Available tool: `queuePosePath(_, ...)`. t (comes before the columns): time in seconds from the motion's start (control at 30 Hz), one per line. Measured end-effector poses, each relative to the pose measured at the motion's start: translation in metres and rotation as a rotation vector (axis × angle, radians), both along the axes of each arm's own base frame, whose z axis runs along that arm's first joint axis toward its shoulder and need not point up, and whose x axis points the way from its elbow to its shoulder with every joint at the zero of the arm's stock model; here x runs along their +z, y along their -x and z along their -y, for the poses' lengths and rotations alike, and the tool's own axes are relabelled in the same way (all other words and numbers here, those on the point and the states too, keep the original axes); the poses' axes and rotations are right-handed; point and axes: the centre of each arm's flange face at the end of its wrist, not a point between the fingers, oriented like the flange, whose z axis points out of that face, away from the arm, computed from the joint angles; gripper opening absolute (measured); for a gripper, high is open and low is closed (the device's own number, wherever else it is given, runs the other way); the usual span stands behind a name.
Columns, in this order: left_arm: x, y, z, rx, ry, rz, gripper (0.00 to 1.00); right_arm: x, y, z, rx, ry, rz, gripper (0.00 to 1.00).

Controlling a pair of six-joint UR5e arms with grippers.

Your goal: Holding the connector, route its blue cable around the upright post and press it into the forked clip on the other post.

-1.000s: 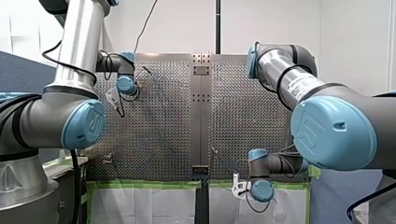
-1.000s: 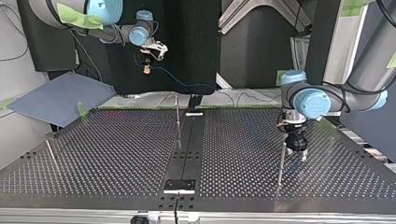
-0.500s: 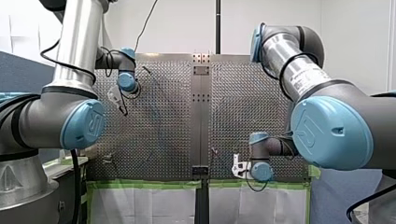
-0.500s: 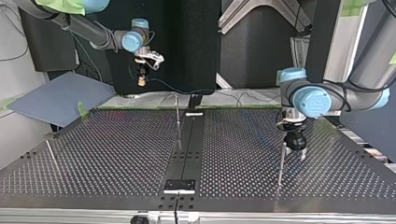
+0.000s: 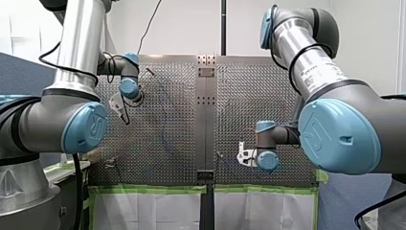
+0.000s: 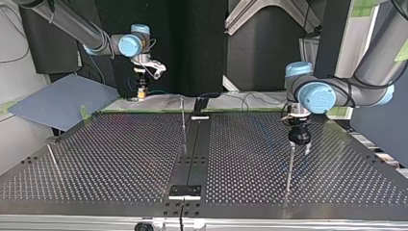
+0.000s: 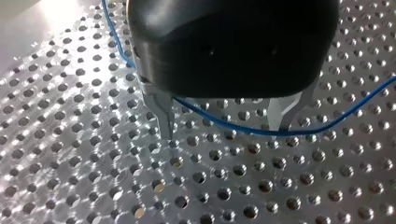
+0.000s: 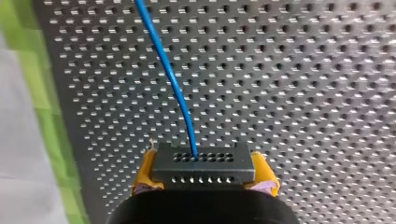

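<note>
The black connector (image 8: 203, 165) is clamped between the yellow pads of my right gripper (image 8: 205, 179), which is shut on it. The blue cable (image 8: 173, 79) leaves the connector and runs ahead over the perforated table. At the top view's left, my right gripper (image 6: 141, 91) hangs over the table's far edge. My left gripper (image 7: 226, 121) is black with metal fingers (image 7: 164, 116) set wide apart, open. The blue cable (image 7: 233, 126) crosses the gap between them, just above the plate. In the top view my left gripper (image 6: 298, 142) stands just behind a thin upright post (image 6: 289, 168).
A second thin post (image 6: 183, 125) stands by the dark centre rail (image 6: 192, 159), and a third, leaning one (image 6: 52, 159) is at the top view's left. Green tape (image 5: 153, 189) lines the table's near edge in the front view. A blue-grey sheet (image 6: 62, 101) lies beyond the table.
My right gripper has carried the connector from beyond the taped edge in over the table, lower and leftward in the top view. My left gripper has risen away from its post.
</note>
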Motion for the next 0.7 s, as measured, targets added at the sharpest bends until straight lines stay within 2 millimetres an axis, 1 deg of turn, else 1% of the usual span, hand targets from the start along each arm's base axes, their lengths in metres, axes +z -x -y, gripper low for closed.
queuePosePath(0.13,0.007,0.0,0.005,-0.03,0.026,0.028,1.0,0.006,0.0,0.002,-0.001,0.011,0.001,0.0)
queuePosePath(0.27,0.015,-0.001,0.009,-0.063,0.057,0.071,1.0,0.006,0.001,0.003,-0.002,0.012,-0.001,0.0)
queuePosePath(0.43,0.021,-0.005,0.013,-0.109,0.099,0.121,1.0,0.006,0.002,0.003,-0.002,0.012,-0.004,0.0)
queuePosePath(0.57,0.021,-0.005,0.016,-0.143,0.131,0.146,1.0,0.006,0.002,0.003,-0.002,0.009,-0.008,0.0)
queuePosePath(0.7,0.02,0.004,0.015,-0.152,0.166,0.152,1.0,0.005,0.003,0.002,-0.001,0.002,-0.02,0.0)
